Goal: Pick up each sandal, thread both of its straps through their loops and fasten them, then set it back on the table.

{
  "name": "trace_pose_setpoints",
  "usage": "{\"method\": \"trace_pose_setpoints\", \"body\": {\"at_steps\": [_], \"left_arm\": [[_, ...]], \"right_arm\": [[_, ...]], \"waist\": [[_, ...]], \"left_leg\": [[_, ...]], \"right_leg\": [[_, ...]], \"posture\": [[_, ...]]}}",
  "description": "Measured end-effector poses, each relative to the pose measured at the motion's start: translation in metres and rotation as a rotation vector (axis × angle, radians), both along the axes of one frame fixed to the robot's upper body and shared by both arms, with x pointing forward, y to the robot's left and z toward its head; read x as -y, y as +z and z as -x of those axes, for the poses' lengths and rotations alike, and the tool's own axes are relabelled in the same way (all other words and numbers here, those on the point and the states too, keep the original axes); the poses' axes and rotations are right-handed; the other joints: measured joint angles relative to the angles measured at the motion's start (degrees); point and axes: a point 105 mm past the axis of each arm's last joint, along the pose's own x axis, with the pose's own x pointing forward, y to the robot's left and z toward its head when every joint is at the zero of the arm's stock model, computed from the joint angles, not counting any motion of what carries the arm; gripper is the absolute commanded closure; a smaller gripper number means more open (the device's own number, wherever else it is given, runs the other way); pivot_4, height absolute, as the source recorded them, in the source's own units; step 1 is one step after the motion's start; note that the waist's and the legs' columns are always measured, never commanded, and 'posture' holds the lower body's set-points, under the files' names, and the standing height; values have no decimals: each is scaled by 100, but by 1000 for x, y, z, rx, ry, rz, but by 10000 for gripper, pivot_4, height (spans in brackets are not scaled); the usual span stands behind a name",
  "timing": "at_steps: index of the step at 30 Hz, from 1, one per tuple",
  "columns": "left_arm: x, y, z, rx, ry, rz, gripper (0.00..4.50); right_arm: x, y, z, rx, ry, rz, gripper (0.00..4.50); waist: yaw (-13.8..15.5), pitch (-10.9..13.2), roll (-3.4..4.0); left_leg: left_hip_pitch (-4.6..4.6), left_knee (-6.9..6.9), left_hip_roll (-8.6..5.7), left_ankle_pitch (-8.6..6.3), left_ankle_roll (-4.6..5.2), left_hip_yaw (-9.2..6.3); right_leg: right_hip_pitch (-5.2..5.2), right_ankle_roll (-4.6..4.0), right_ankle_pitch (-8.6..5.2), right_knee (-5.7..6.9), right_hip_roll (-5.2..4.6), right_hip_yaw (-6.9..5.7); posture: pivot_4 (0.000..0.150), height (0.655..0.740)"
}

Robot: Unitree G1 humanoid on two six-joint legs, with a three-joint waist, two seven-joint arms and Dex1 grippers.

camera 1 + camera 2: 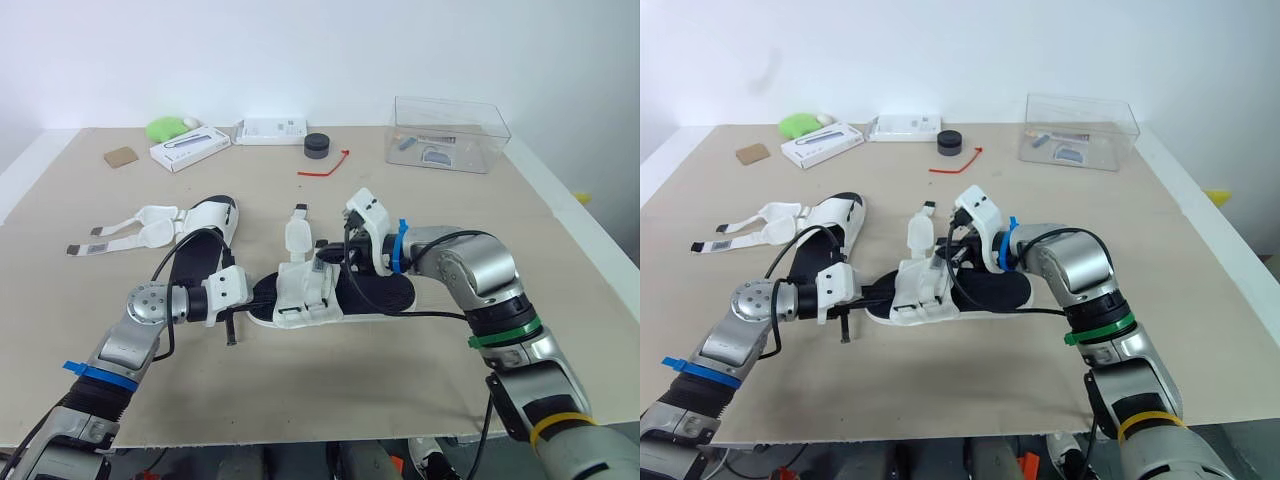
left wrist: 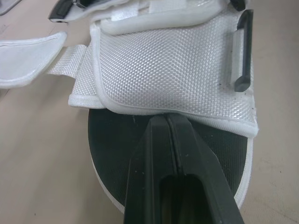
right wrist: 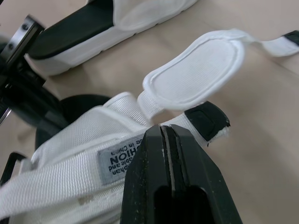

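A white-strapped sandal with a black footbed [image 1: 385, 292] lies in the middle of the table between my two grippers. Its front upper [image 2: 173, 70] is folded over the footbed, and one padded strap [image 1: 297, 233] sticks out towards the back. My left gripper [image 1: 262, 292] is shut, its fingers lying on the toe end of the footbed just under the upper's edge. My right gripper [image 3: 164, 129] is shut, its tips against the webbing by the padded strap [image 3: 196, 74] and a black tab [image 3: 208, 119]. The second sandal [image 1: 205, 235] lies to the left with its straps [image 1: 125, 232] spread out.
At the back stand a clear plastic box [image 1: 450, 135], a black round puck [image 1: 318, 146], a red tie [image 1: 325, 168], two white boxes [image 1: 190, 148] [image 1: 270, 130], a green item [image 1: 168, 127] and a cardboard piece [image 1: 121, 156]. The front table edge [image 1: 300, 430] is close.
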Motion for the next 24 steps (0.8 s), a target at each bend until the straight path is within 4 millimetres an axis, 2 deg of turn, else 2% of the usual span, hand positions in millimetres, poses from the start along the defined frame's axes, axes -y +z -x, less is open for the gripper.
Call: {"method": "trace_pose_setpoints", "body": {"at_steps": [2, 5, 7, 9, 10, 12, 14, 16, 18, 21, 24], "left_arm": [[-1, 0, 0, 1, 3, 1, 45000], [-1, 0, 0, 3, 9, 2, 45000], [-1, 0, 0, 4, 11, 1, 45000], [-1, 0, 0, 4, 11, 1, 45000], [-1, 0, 0, 4, 11, 0, 45000], [-1, 0, 0, 6, 11, 0, 45000], [-1, 1, 0, 10, 11, 0, 45000], [0, 1, 1, 14, 7, -1, 45000], [1, 1, 2, 20, 5, -5, 45000], [0, 1, 2, 22, 5, -7, 45000], [-1, 1, 3, 23, 9, -7, 45000]], "right_arm": [[-1, 2, -3, 10, 2, -3, 44399], [-4, 13, -14, 0, -21, -45, 35753], [-8, 41, -25, 2, -38, -129, 27142], [-12, 62, -32, 19, -42, -182, 16596], [-15, 69, -35, 16, -43, -206, 12075], [-19, 71, -39, -27, -45, -229, 2522], [-23, 57, -44, -118, -65, -253, 1023], [-23, 28, -50, -247, -109, -245, 1023], [-23, 6, -51, -328, -139, -232, 1023], [-26, -4, -54, -358, -151, -216, 1023], [-33, -4, -57, -352, -136, -210, 1023]], "waist": [[-1, 0, 1], [-2, 2, 3], [-3, 4, 6], [-3, 4, 6], [-2, 4, 6], [-1, 3, 5], [-1, 3, 4], [-7, 3, 5], [-7, 5, 8], [-12, 6, 10], [-19, 6, 10]], "left_leg": [[0, 0, 0, 0, 0, 1], [0, 1, 0, 2, 1, 3], [-2, 1, 1, 4, 2, 4], [-2, 0, 2, 4, 2, 1], [-2, 0, 3, 4, 2, 0], [-2, -2, 3, 4, 2, -2], [-5, -1, 2, 4, 2, -2], [-8, -1, 1, 4, 2, 2], [-15, -1, 0, 4, 2, 3], [-16, -3, 0, 4, 2, 2], [-15, -5, 1, 4, 2, 0]], "right_leg": [[-1, 1, 0, 0, 1, -2], [-3, 3, 4, 0, 1, -6], [-5, -5, 11, 1, 2, -7], [-4, -9, 11, 0, 2, -11], [-4, -10, 10, 0, 2, -13], [-3, -13, 9, 0, 0, -12], [-2, -13, 10, -1, -4, -6], [-5, -12, 10, -2, -7, 1], [-10, -12, 11, -2, -8, 2], [-11, -12, 10, -2, -7, 2], [-11, -12, 10, -3, -6, 1]], "posture": [[1500, 7400], [1500, 7400], [1500, 7400], [1500, 7400], [1500, 7400], [1500, 7400], [1500, 7400], [1500, 7400], [1500, 7400], [1500, 7400], [1500, 7400]]}}
